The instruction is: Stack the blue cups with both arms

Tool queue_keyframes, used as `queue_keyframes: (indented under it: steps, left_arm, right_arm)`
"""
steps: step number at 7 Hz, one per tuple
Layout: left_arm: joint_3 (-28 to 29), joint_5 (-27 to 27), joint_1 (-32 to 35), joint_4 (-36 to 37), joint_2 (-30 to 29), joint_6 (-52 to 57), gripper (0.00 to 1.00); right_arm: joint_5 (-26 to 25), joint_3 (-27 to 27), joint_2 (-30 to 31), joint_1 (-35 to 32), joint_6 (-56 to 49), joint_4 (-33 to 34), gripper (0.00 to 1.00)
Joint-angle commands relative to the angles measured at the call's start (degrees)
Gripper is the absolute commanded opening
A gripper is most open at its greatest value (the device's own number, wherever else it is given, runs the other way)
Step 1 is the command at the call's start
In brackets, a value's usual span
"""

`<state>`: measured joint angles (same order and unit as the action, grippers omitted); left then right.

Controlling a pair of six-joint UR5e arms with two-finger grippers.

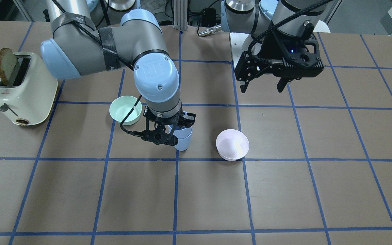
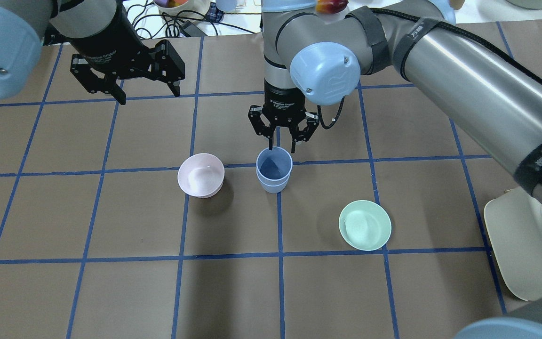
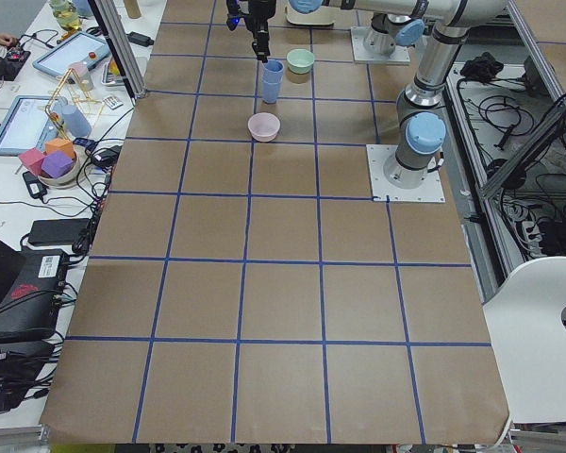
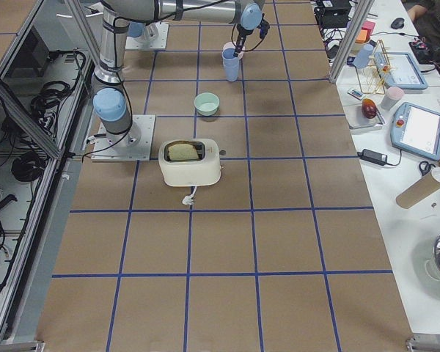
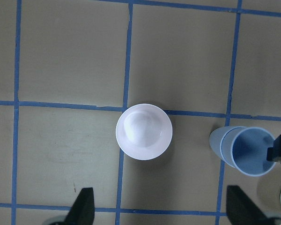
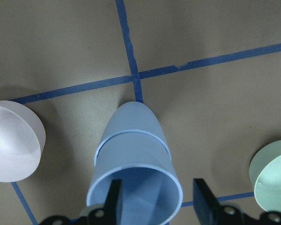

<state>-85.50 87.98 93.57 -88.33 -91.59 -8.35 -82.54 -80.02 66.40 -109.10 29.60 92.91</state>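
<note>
Blue cups (image 2: 274, 175) sit nested upright on counter (image 2: 111, 212); right tool (image 2: 281, 147) released around top rim, left tool (image 2: 148, 96) released and empty; only retreat looks left.

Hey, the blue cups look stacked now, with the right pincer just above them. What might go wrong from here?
1. One finger of the right pincer appears to sit within the mouth of the upper cup, the other outside its rim. Pulling away at a slant may hook the rim and drag that cup out of the lower cup.
2. The stack is tall and narrow; a nudge might tip it toward the pink bowl beside it.
</note>
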Motion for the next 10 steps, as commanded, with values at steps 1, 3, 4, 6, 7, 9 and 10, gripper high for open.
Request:
queue_keyframes:
  steps: [1,3,4,6,7,9,10]
  left_arm:
    - [-0.11,0.09,0.04,0.0,0.01,0.0,1.0]
    - [-0.02,0.0,0.04,0.0,0.01,0.0,1.0]
    - [-0.11,0.09,0.04,0.0,0.01,0.0,1.0]
    - [-0.02,0.0,0.04,0.0,-0.08,0.0,1.0]
    - [-0.02,0.0,0.04,0.0,-0.08,0.0,1.0]
    - [-0.02,0.0,0.04,0.0,-0.08,0.0,1.0]
    - [-0.02,0.0,0.04,0.0,-0.08,0.0,1.0]
  right_arm:
    - [-0.95,0.82,1.79,2.04,-0.68,0.08,1.0]
    - [-4.9,0.48,7.23,10.97,-13.93,-0.62,1.0]
    - [-5.26,0.04,9.52,14.84,-20.66,-1.58,1.0]
    - [-6.31,-0.93,12.08,19.52,-24.73,-3.25,1.0]
    - [-6.58,-0.93,13.05,20.93,-29.03,-4.65,1.0]
    - [-7.55,-0.93,14.98,22.17,-29.51,-7.46,1.0]
    - [-7.46,-0.93,15.16,22.18,-29.51,-7.91,1.0]
